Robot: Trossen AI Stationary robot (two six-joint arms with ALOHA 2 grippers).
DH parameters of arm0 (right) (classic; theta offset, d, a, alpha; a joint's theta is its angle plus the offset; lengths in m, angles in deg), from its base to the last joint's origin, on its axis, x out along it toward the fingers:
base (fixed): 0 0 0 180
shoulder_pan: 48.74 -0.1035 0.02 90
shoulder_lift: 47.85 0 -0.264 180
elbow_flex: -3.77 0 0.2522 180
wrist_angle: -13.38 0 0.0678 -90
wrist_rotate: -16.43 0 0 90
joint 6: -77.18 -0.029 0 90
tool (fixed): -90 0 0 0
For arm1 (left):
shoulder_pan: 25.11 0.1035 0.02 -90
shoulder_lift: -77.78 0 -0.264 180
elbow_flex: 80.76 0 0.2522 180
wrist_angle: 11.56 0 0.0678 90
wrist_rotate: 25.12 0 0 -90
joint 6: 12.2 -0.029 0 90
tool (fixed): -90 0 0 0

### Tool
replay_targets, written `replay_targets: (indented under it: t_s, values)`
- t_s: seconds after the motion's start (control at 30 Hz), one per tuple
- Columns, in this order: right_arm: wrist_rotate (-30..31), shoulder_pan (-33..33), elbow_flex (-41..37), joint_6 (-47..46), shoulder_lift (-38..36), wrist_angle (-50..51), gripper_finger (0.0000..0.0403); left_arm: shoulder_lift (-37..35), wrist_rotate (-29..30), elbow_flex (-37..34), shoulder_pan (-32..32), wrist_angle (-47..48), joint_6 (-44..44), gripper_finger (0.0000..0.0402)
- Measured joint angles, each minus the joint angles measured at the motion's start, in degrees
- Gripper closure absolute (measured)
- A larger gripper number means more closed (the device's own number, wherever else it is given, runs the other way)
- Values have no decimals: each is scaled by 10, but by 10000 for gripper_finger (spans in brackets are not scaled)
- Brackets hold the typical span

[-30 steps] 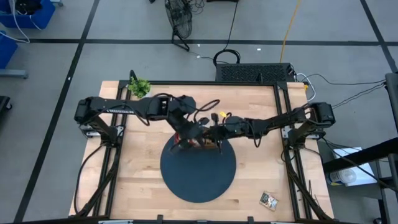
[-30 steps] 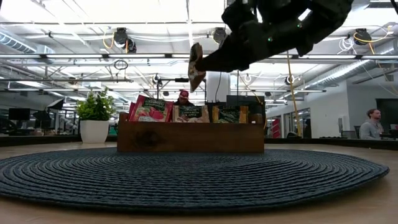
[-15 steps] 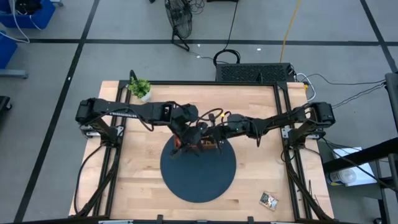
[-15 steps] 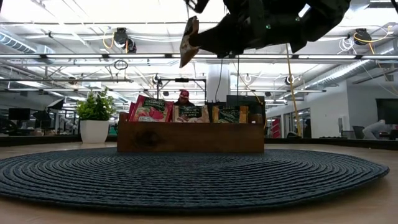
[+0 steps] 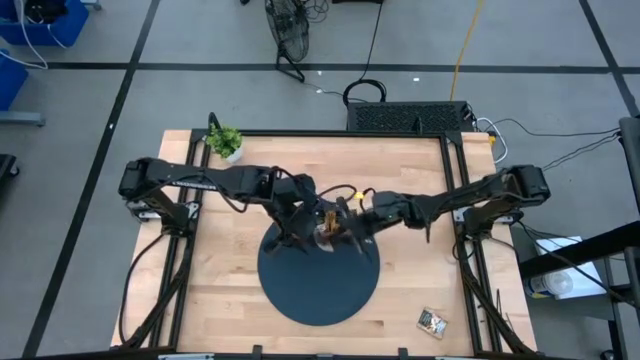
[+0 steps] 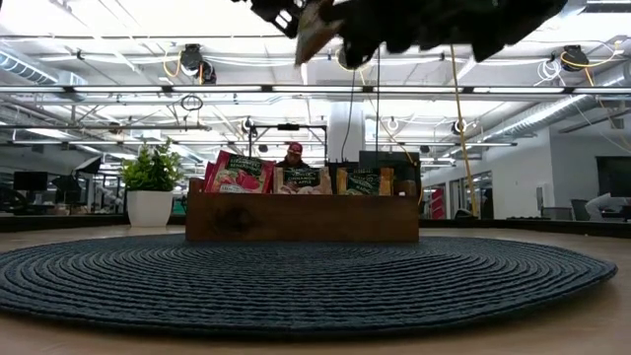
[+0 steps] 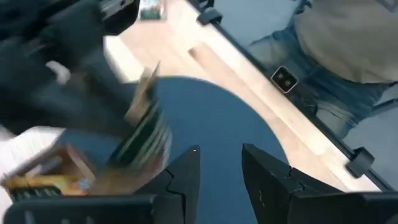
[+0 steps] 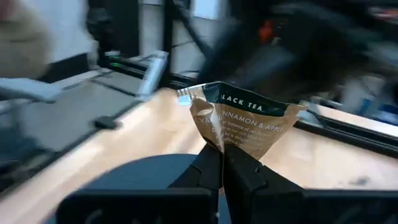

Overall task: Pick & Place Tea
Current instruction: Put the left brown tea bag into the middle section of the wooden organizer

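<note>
Right wrist view gives us the clearest look: our right gripper is clenched on the lower edge of a beige-and-dark-green tea sachet, which stands up from the fingertips with its printed face toward the camera, over the dark round mat. From above, we see this gripper meeting the left gripper over the far part of the mat, the sachet between them. At counter height the sachet hangs high in the air, well above the wooden tray, which sits on the mat with red, beige and green sachets upright in its three compartments. Our left gripper has its fingers parted with a narrow gap and nothing between them; the held sachet shows edge-on just beyond it. One more sachet lies alone on the counter near its front right corner. A potted plant stands at the far left corner.
</note>
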Motion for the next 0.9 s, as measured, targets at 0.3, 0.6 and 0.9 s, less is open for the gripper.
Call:
replay_targets:
  t_s: [0.3,0.6,0.9]
  values:
    - [-92,-25,-6,14,-17,1,399,-15,-85,1,-1,11,-80,282]
    - [-220,-44,-6,28,-16,-26,399,-31,-75,0,23,10,-44,282]
    - [-238,-52,-6,30,18,-37,401,-28,-69,1,23,-193,111,282]
